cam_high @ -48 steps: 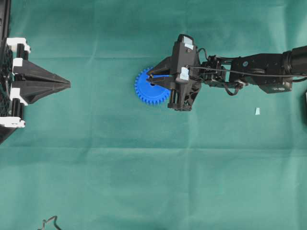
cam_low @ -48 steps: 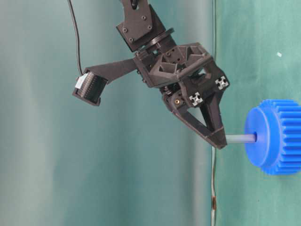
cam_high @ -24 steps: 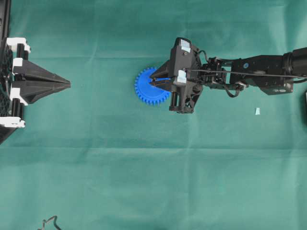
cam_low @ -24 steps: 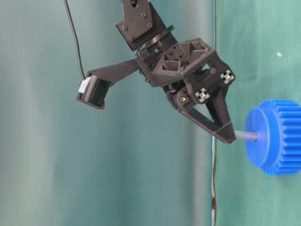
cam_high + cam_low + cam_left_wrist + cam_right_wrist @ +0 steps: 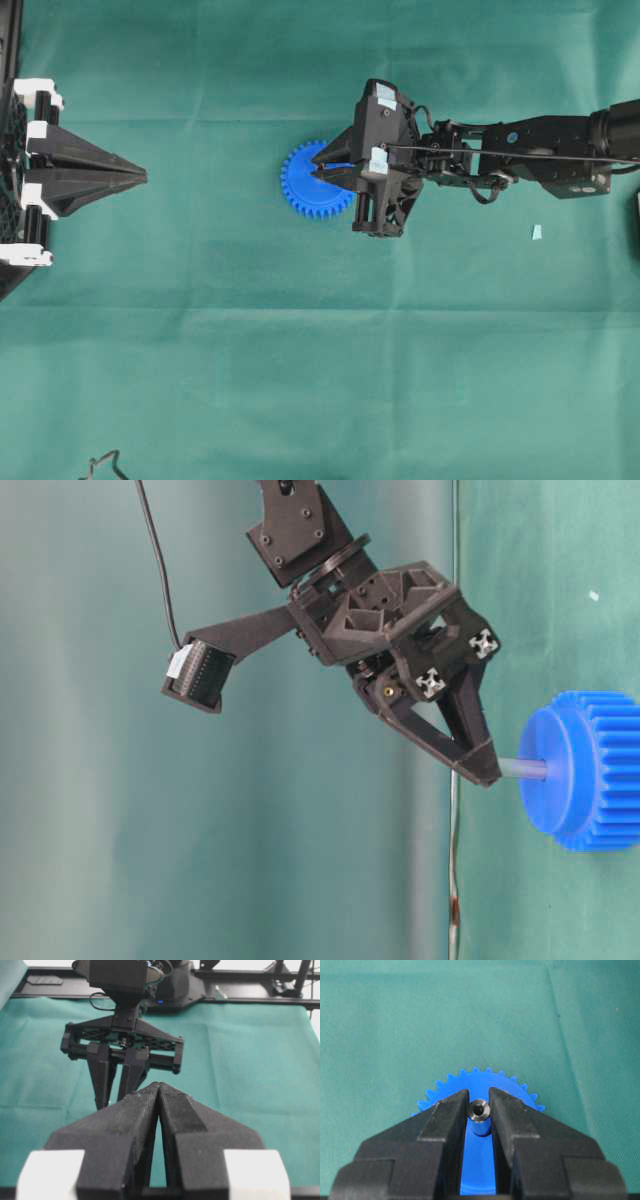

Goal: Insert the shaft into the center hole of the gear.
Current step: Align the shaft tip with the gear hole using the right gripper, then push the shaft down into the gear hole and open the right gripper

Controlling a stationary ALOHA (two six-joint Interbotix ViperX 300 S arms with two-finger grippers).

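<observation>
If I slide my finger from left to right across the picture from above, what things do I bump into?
left gripper → gear → right gripper holding the shaft above the gear → right arm → small pale scrap

So the overhead cam looks straight down on the whole green cloth, pretty far off. The table-level one sits low and close, rolled sideways. My left wrist cam looks along its closed fingers toward my right arm. My right wrist cam is super close. Overhead, table-level and right wrist all catch the blue gear.
</observation>
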